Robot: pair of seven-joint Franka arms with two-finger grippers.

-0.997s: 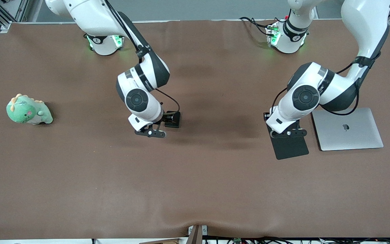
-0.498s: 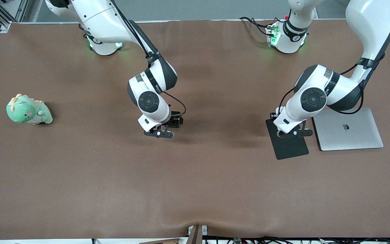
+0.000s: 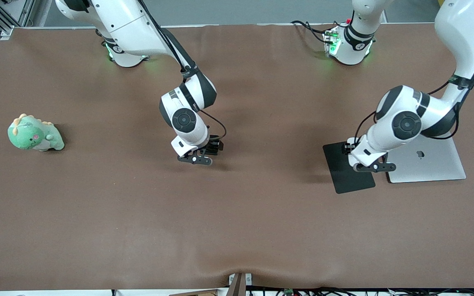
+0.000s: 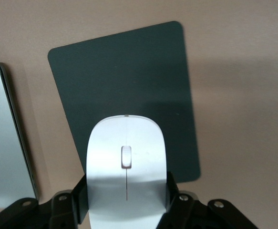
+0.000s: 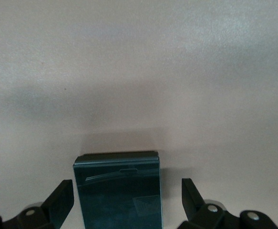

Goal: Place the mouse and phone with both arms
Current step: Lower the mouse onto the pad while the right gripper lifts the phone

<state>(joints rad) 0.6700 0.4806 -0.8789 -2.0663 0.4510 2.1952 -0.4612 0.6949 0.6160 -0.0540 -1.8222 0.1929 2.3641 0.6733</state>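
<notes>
My left gripper [image 3: 370, 166] is shut on the white mouse [image 4: 127, 138], its fingers [image 4: 81, 195] pressed against both sides. It holds the mouse over the black mouse pad [image 3: 340, 172], at the pad's edge beside the laptop; the pad also shows in the left wrist view [image 4: 129, 71]. In the front view the arm hides most of the mouse. My right gripper [image 3: 196, 158] is low at mid-table and open. In the right wrist view the black phone [image 5: 119, 195] lies on the table between its fingers [image 5: 62, 200], with a gap on each side. In the front view the gripper hides the phone.
A closed silver laptop [image 3: 430, 164] lies beside the mouse pad toward the left arm's end; its edge shows in the left wrist view [image 4: 0, 143]. A green dinosaur plush [image 3: 34, 133] sits toward the right arm's end. The table has a brown cover [image 3: 237, 226].
The left gripper has carried the mouse across the mouse pad toward the laptop. The right gripper has shifted a little toward the left arm's end of the table.
</notes>
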